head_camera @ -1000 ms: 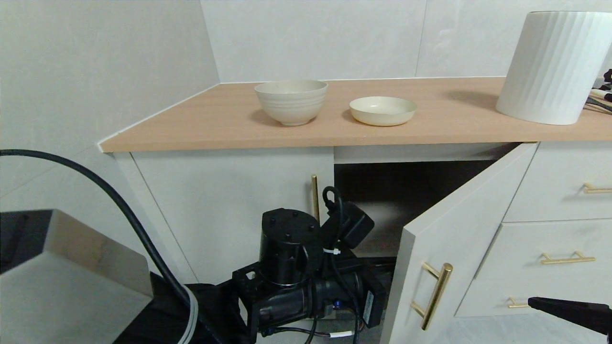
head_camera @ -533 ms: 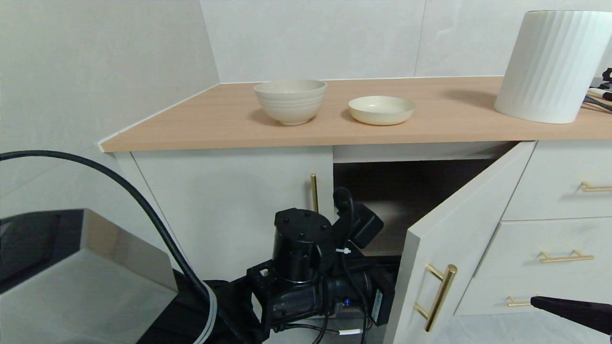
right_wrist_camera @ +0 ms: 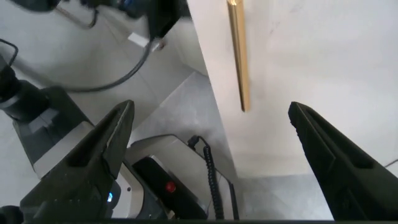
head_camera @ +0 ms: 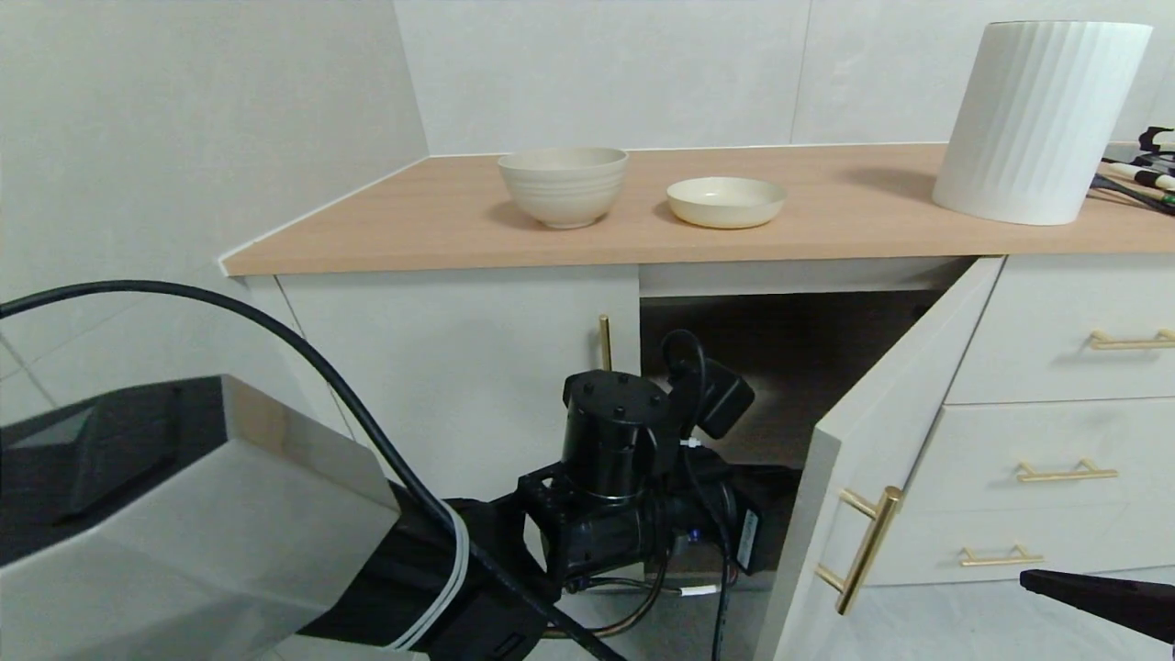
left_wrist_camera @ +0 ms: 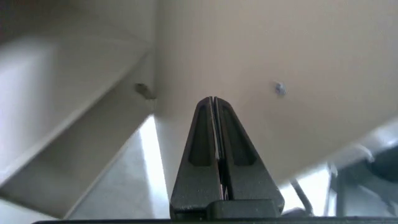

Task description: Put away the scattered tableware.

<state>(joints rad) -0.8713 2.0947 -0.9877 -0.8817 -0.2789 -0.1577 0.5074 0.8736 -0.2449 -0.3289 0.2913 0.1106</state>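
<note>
Now | bowl point(head_camera: 563, 186), dish point(head_camera: 726, 201) on counter point(head_camera: 441, 225) | L-grip point(left_wrist_camera: 214, 155) closed | R-grip point(right_wrist_camera: 211, 115) spread

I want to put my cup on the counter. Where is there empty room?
The counter is bare from the left wall corner up to the bowl. The widest free stretch lies between the shallow dish and the white ribbed container. Between bowl and dish the gap is narrow. The far right end, beside the container, is crowded with small tools.

Wooden countertop point(head_camera: 441, 220) carries bowl point(head_camera: 563, 186), shallow dish point(head_camera: 726, 201), ribbed white cylinder point(head_camera: 1042, 119).
</note>
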